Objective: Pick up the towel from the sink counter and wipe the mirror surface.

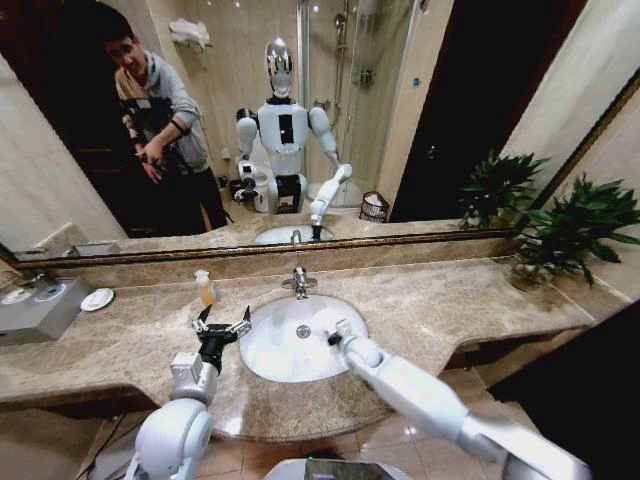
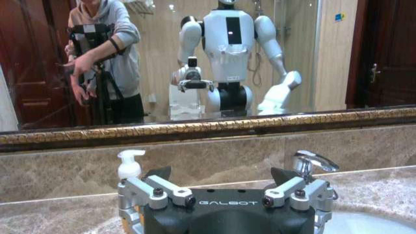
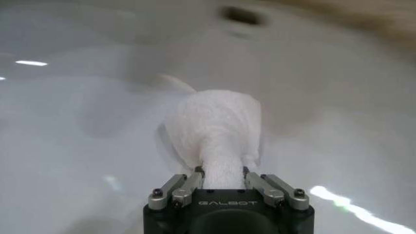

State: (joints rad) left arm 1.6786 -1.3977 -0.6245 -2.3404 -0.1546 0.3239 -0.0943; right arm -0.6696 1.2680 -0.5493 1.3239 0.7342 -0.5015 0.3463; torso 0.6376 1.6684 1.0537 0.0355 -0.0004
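"GALBOT" is showing in white on both gripper bodies in the wrist views. The right gripper [image 3: 221, 171] is pinching the towel [image 3: 217, 129], which is hanging over the white basin [image 1: 262, 345] at the centre of the head view. The left gripper [image 1: 222, 325] is hovering with fingers spread, left of centre, above the counter [image 1: 440, 305]. A soap dispenser [image 2: 129, 165] and the chrome faucet [image 2: 311, 163] are standing between the grippers and the mirror [image 1: 420, 110] in the upper half. A plant [image 1: 560, 235] is sitting at the right edge.
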